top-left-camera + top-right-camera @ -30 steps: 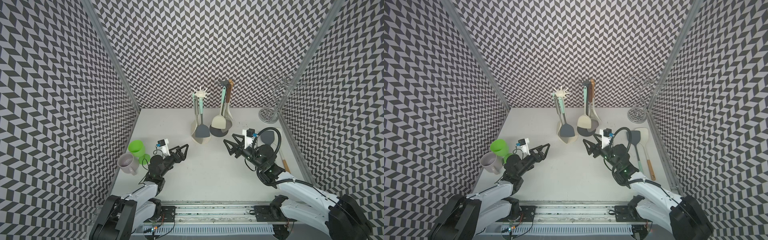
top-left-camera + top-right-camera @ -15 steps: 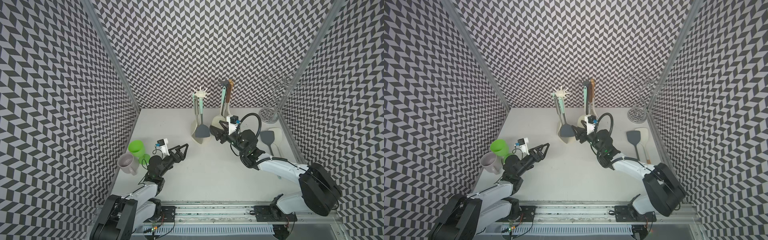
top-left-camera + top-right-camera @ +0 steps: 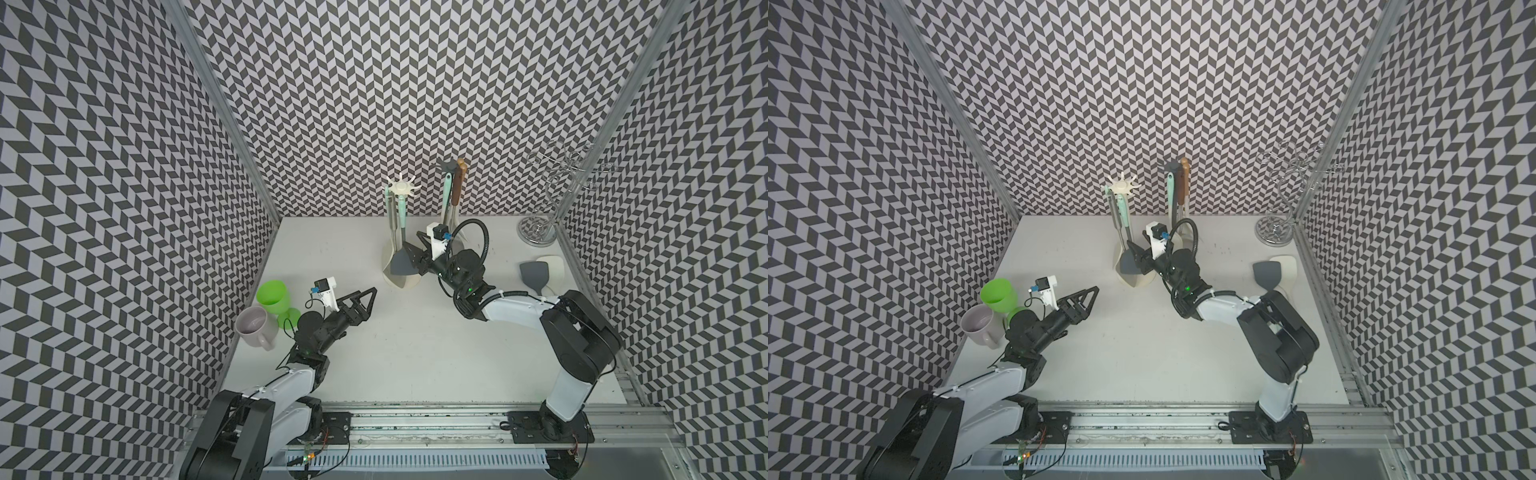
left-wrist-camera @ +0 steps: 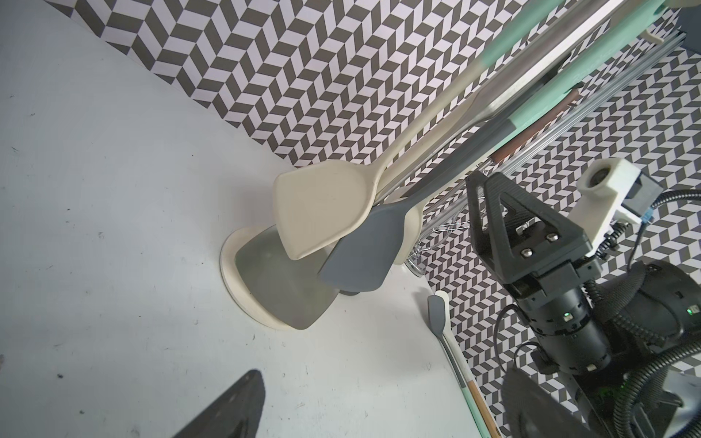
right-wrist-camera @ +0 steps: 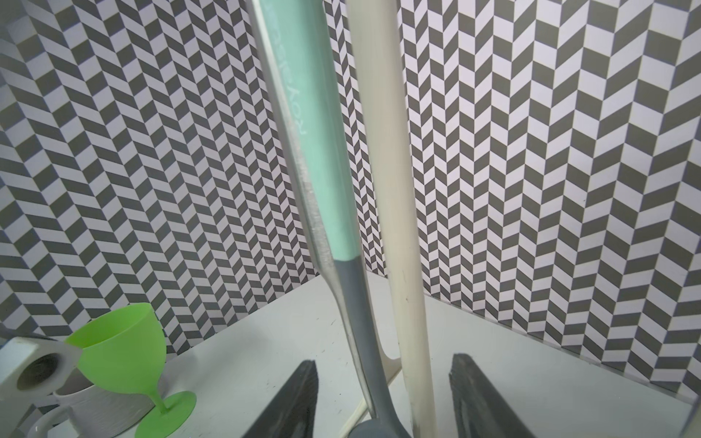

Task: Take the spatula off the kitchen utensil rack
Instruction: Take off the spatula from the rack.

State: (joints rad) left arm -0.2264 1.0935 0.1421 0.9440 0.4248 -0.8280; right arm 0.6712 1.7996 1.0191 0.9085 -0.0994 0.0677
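Right gripper (image 5: pixel 383 360) fingers stand apart, straddling the grey spatula (image 5: pixel 351 303) handle on the cream utensil rack (image 3: pixel 401 189), neither touching it. Left gripper (image 3: pixel 366 301) fingers spread wide, empty, over the desk (image 3: pixel 415 353).

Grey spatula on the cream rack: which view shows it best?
The left wrist view: the grey spatula hangs with blade and neck clearly visible. The right wrist view shows only its mint-and-grey handle, close up. In both top views it is small.
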